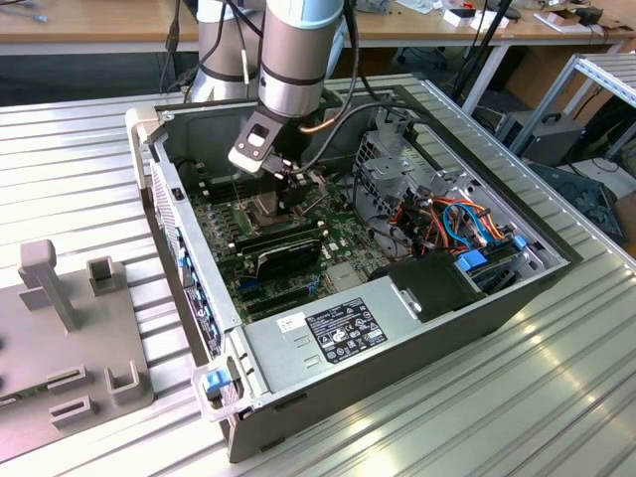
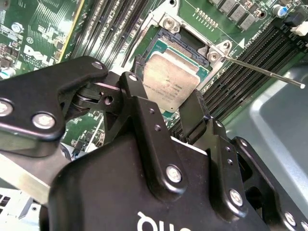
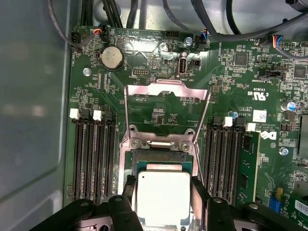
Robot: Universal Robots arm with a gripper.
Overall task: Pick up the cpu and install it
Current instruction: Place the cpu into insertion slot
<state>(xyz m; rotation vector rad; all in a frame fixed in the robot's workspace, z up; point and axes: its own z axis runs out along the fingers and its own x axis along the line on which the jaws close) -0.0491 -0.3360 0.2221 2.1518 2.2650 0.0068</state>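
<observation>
The cpu [image 3: 163,202], a flat silver-grey square, sits between my two black fingers [image 3: 199,192] directly over the open socket [image 3: 163,156] on the green motherboard. In the second wrist view the cpu [image 2: 171,79] lies a little tilted above the socket bed [image 2: 180,45]. My gripper [image 3: 163,187] is shut on its two opposite edges. The socket's metal bracket [image 3: 166,91] is swung open and stands raised beyond the socket. Its thin lever [image 2: 264,72] sticks out to one side. In the exterior view the gripper [image 1: 283,187] reaches down inside the computer case [image 1: 189,288].
Black memory slots [image 3: 91,159] and more slots [image 3: 226,159] flank the socket on both sides. A coin battery [image 3: 111,57] and cable plugs sit beyond the bracket. The case holds a power supply [image 1: 338,333], a drive cage [image 1: 397,164] and coloured cables [image 1: 467,224]. A grey fixture [image 1: 60,328] stands outside.
</observation>
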